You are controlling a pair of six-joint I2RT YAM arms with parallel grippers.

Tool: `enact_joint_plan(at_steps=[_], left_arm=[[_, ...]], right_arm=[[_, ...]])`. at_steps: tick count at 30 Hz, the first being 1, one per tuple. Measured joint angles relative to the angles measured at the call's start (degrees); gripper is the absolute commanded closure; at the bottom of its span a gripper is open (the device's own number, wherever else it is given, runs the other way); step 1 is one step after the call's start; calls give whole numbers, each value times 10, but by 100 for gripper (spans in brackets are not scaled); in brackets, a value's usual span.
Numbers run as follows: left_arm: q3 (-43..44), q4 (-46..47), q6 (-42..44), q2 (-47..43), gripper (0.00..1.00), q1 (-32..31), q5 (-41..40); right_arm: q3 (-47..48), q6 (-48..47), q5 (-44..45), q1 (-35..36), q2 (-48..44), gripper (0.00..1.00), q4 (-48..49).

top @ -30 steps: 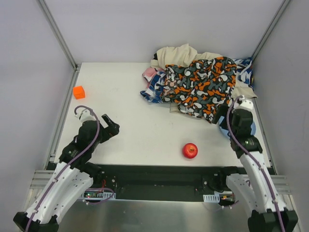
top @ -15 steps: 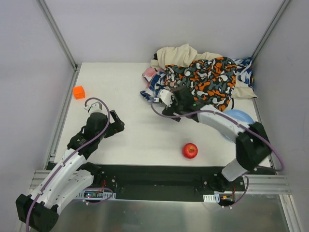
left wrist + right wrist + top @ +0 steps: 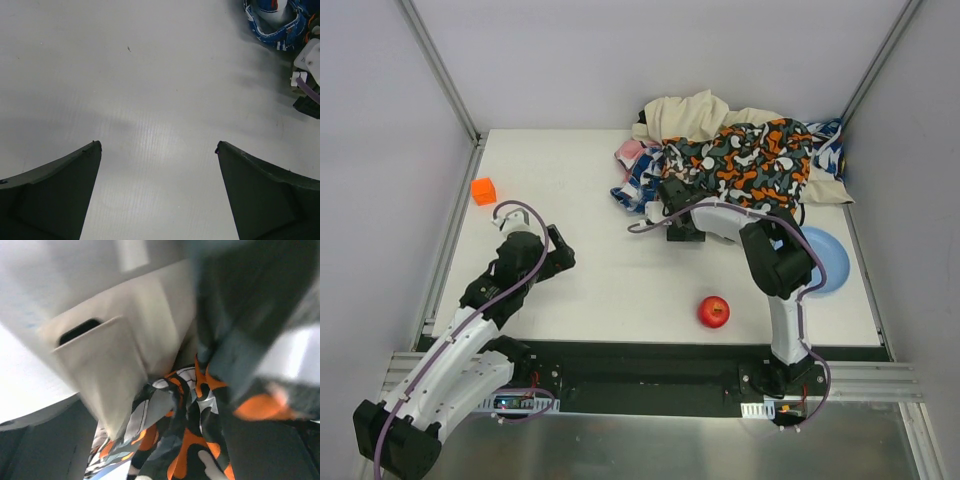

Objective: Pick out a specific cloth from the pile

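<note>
Swung over from the right side, now poised at the near edge of the pile [image 3: 740, 165] with right gripper [image 3: 676, 212] spread wide, gripping nothing yet.

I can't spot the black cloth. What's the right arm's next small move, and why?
Probably close the open right gripper on the near edge of the blotch-patterned cloth and peel it aside: it drapes over the pile, lies right at the jaws in the wrist view, and no black fabric shows.
</note>
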Motion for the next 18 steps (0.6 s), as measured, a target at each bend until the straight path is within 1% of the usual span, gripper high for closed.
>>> enact_joint_plan(at_steps=[2,4,5,6,8,10,14,18], left_arm=[[0,1,0,4,1,0,-2],[0,4,0,10,1,0,-5],[0,5,1,13,1,0,-7],[0,7,1,17,1,0,-9],[0,10,1,24,1,0,-13],[0,14,2,34,1,0,-15],[11,22,5,61,1,0,-14],[36,43,20,103,1,0,-5]], right_arm=[[12,-20,17,-9,15,20,10],[31,-39,42,-18,38,45,26],[42,-45,54,-23,53,59,35],[54,-48,63,-28,68,70,45],[69,-54,80,-36,88,85,72],[69,-60,89,-39,90,99,106],[78,-66,105,-43,90,99,174],[125,-55,107,-51,82,99,196]])
